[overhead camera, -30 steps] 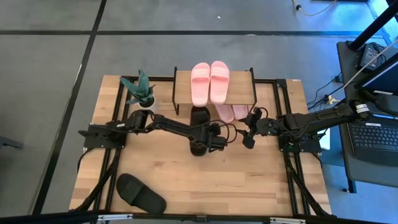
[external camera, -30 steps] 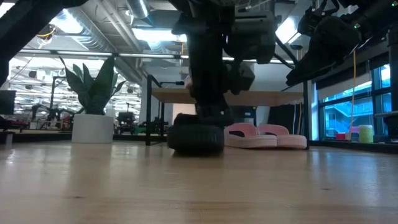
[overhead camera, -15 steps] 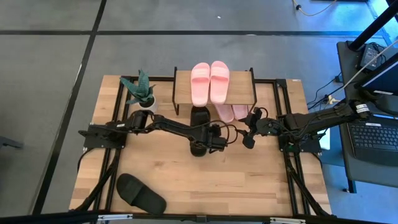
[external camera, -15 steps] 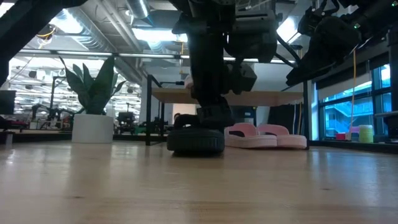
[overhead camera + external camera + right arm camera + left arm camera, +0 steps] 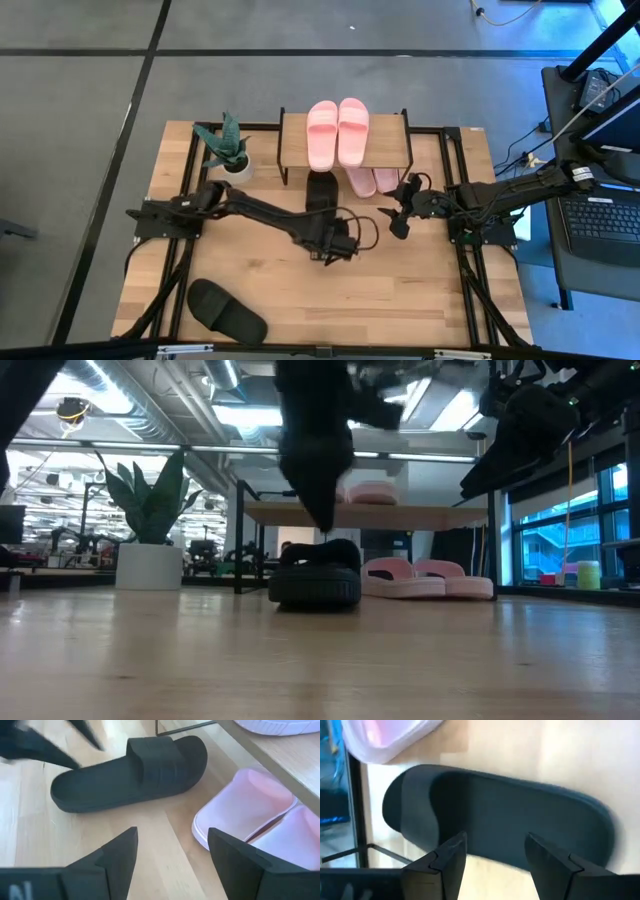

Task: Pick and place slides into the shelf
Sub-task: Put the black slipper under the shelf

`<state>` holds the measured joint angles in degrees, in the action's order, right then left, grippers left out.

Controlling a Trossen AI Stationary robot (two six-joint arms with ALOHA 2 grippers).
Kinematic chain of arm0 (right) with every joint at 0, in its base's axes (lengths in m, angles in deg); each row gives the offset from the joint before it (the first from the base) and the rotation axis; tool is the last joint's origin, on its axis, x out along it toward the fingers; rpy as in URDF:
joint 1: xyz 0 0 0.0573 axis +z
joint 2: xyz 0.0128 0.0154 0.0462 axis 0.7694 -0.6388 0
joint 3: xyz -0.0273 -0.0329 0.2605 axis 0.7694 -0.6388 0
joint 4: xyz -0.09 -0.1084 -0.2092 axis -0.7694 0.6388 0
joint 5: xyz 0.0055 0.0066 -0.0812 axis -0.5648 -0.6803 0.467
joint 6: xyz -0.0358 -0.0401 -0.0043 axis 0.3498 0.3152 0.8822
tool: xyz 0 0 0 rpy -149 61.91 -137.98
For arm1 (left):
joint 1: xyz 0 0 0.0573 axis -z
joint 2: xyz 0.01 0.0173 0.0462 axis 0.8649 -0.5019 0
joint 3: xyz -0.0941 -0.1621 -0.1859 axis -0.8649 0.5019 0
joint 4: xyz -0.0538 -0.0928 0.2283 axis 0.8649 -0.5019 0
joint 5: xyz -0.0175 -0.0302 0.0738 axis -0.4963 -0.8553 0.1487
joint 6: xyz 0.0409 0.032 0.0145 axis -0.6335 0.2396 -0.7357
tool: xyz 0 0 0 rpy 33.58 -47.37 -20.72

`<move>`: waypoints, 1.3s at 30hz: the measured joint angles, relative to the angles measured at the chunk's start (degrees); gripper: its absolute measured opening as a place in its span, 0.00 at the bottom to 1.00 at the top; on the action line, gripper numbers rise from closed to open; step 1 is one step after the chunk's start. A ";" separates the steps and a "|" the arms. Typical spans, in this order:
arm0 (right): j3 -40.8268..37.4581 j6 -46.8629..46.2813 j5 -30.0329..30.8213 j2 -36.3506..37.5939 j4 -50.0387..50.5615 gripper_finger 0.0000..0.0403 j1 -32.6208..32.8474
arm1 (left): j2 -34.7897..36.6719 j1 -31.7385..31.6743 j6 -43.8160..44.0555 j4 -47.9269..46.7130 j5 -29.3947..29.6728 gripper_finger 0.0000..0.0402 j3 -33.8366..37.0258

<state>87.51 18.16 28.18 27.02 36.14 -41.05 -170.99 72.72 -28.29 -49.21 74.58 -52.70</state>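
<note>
A black slide (image 5: pixel 320 192) lies flat on its sole on the table, its toe end under the shelf (image 5: pixel 390 143) and its heel sticking out toward the near edge. My left gripper (image 5: pixel 495 857) hovers open just above and near of that heel (image 5: pixel 580 827), touching nothing. A pink pair (image 5: pixel 338 133) rests on the shelf's top board. Another pink pair (image 5: pixel 372 181) lies on the table under the shelf. A second black slide (image 5: pixel 228 311) lies at the near left. My right gripper (image 5: pixel 172 852) hangs open in front of the shelf's right end.
A potted plant (image 5: pixel 226 148) in a white pot stands left of the shelf. Bare wooden tabletop (image 5: pixel 400 290) stretches between the arms and the near edge. A desk with a laptop (image 5: pixel 600 225) stands beyond the table's right edge.
My left gripper has opened and let go of the black slide, then risen and drawn back toward the table's near edge. The slide stays where it lay, its toe end under the shelf.
</note>
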 joint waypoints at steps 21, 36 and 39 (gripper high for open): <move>0.00 9.44 -2.17 -10.90 -28.78 0.60 11.28 | 47.92 8.30 -10.06 66.86 -27.20 0.47 58.35; 2.07 11.48 -13.90 -35.72 -61.87 0.60 12.51 | 67.18 14.70 -16.11 91.15 -30.71 0.47 83.02; 7.35 11.50 -13.88 -41.12 -60.91 0.60 11.58 | 68.87 15.87 -16.04 91.04 -30.68 0.47 83.26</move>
<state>94.86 29.66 14.29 -14.10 -24.77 -29.47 -102.12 88.60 -44.33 41.83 43.90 30.56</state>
